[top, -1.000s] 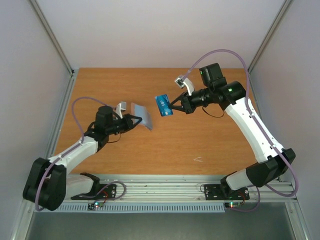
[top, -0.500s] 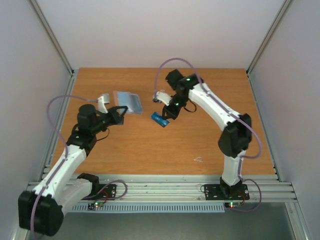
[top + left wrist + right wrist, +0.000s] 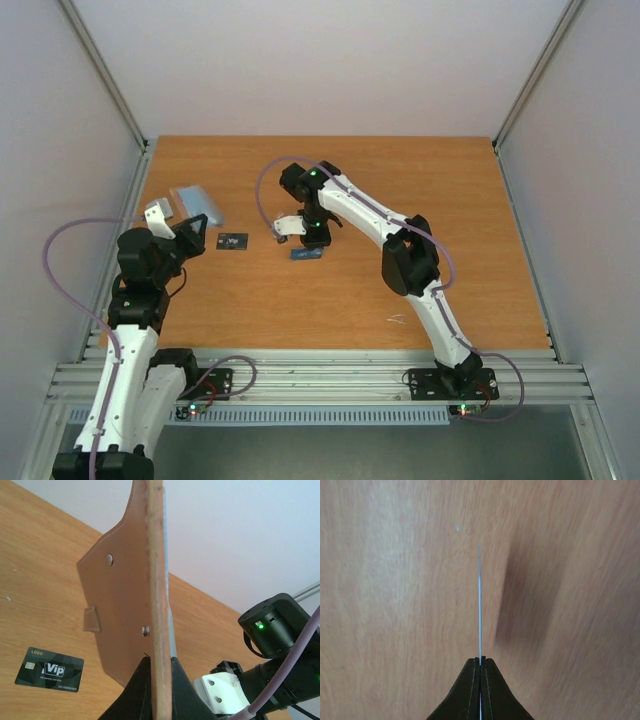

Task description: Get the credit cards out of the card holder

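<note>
My left gripper [image 3: 193,226] is shut on the card holder [image 3: 197,203] and holds it up over the table's left side. In the left wrist view the card holder [image 3: 120,600] shows its taupe outside, edge-on between the fingers of the left gripper [image 3: 159,662]. A dark grey-black credit card [image 3: 232,241] lies flat on the table, apart from both grippers, and the same dark card [image 3: 49,669] appears low left in the left wrist view. My right gripper [image 3: 313,239] is shut on the bright blue credit card [image 3: 306,254], low over the table. In the right wrist view the blue card [image 3: 479,605] is edge-on in the right gripper [image 3: 480,661].
The wooden table [image 3: 393,303] is walled by pale panels on three sides. A metal rail [image 3: 330,375] with both arm bases runs along the near edge. A small pale mark [image 3: 397,319] lies near the front right. The right arm [image 3: 272,630] stands close to the left gripper.
My left arm has swung left and back with the card holder. My right arm has reached left and down with the blue card. The dark card now shows on the table.
</note>
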`<act>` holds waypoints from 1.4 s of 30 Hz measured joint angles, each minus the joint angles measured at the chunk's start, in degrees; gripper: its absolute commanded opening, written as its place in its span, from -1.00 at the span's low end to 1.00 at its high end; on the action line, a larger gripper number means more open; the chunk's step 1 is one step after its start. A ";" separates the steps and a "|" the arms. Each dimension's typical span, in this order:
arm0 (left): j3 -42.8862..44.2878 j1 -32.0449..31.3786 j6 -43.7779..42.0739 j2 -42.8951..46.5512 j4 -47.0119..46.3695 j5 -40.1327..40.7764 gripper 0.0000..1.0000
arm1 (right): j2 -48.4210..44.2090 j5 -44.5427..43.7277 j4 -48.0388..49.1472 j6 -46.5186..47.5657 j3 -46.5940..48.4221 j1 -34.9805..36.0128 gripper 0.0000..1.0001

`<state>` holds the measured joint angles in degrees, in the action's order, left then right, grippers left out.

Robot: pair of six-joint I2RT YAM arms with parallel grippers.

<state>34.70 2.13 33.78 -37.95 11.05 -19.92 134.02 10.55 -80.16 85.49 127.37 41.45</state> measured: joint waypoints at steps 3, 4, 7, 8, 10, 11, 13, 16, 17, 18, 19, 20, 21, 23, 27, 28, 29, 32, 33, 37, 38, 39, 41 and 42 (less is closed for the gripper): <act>-1.16 0.04 0.04 0.35 -0.02 0.04 -1.00 | 0.28 -2.82 -0.39 2.03 -0.98 0.28 -0.98; -1.70 0.04 0.17 0.46 -0.02 0.07 -0.99 | 0.28 -3.72 -0.68 2.56 -1.31 0.28 -0.98; -2.71 0.04 0.70 0.48 0.00 -0.17 -0.99 | 0.28 -6.38 -0.57 3.93 -3.06 0.17 -0.98; -2.95 0.04 0.90 0.48 0.00 -0.26 -0.99 | 0.42 -7.34 -0.35 4.39 -3.61 -0.11 -0.98; -3.23 0.04 1.36 0.48 0.00 -0.35 -0.99 | 1.22 -9.22 0.61 4.92 -3.74 -0.61 -0.97; -3.32 0.04 1.60 0.48 -0.02 -0.37 -0.99 | 1.81 -10.27 1.66 5.20 -3.50 -1.05 -0.97; -3.34 0.04 1.77 0.48 0.00 -0.39 -0.99 | 2.51 -11.63 3.45 5.64 -3.23 -2.01 -0.98; -3.34 0.04 1.77 0.46 -0.02 -0.48 -0.99 | 3.56 -12.13 5.25 6.14 -3.13 -2.97 -0.97; -3.34 0.04 1.79 0.44 -0.02 -0.61 -0.99 | 4.02 -12.07 5.51 6.19 -2.82 -3.28 -0.98; -3.34 0.04 1.79 0.44 -0.07 -0.68 -0.99 | 4.61 -12.02 5.73 6.21 -2.36 -3.54 -0.98; -3.34 0.04 1.84 0.39 -0.09 -0.81 -1.00 | 5.27 -12.02 5.90 6.12 -1.70 -3.74 -0.98; -3.34 0.04 1.88 0.35 -0.09 -0.87 -0.99 | 5.92 -12.02 6.08 6.05 -1.05 -3.98 -0.98; -3.34 0.04 1.97 0.31 -0.09 -0.94 -0.99 | 6.49 -12.04 6.29 5.97 -0.61 -4.22 -0.98; -3.34 0.04 2.01 0.17 -0.09 -1.18 -1.00 | 7.28 -12.20 6.64 5.81 -0.11 -4.44 -0.98; -3.34 0.04 2.01 0.04 -0.09 -1.36 -1.00 | 7.61 -12.48 7.65 5.49 -0.04 -4.79 -0.98; -3.34 0.04 2.01 0.04 -0.09 -1.40 -0.99 | 7.67 -12.55 7.98 5.38 0.11 -4.96 -0.97; -3.34 0.04 2.03 0.02 -0.11 -1.49 -0.99 | 7.74 -12.59 8.31 5.22 0.33 -5.16 -0.98; -3.34 0.04 2.05 -0.24 -0.13 -1.70 -0.99 | 7.98 -12.96 9.57 4.70 1.16 -5.81 -0.98; -3.34 0.04 2.08 -0.39 -0.13 -1.73 -0.99 | 8.02 -13.09 10.03 4.50 1.40 -6.03 -0.98; -3.34 0.04 2.23 -0.76 -0.13 -1.75 -0.99 | 8.11 -13.11 10.95 4.31 1.57 -6.54 -0.98; -3.34 0.04 2.23 -0.79 -0.13 -1.75 -1.00 | 8.13 -13.09 11.10 4.07 1.57 -6.54 -0.98; -3.34 0.04 2.23 -0.81 -0.13 -1.75 -1.00 | 8.17 -13.09 11.21 3.82 1.60 -6.56 -0.97; -3.34 0.04 2.23 -0.90 -0.13 -1.77 -0.99 | 8.26 -13.11 11.26 3.37 1.68 -6.67 -0.78; -3.34 0.04 2.23 -0.96 -0.13 -1.79 -0.99 | 8.28 -13.20 11.41 3.10 1.68 -6.69 -0.63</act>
<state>31.35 2.17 36.01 -38.92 10.92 -21.71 142.30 -2.66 -68.75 88.60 129.05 34.76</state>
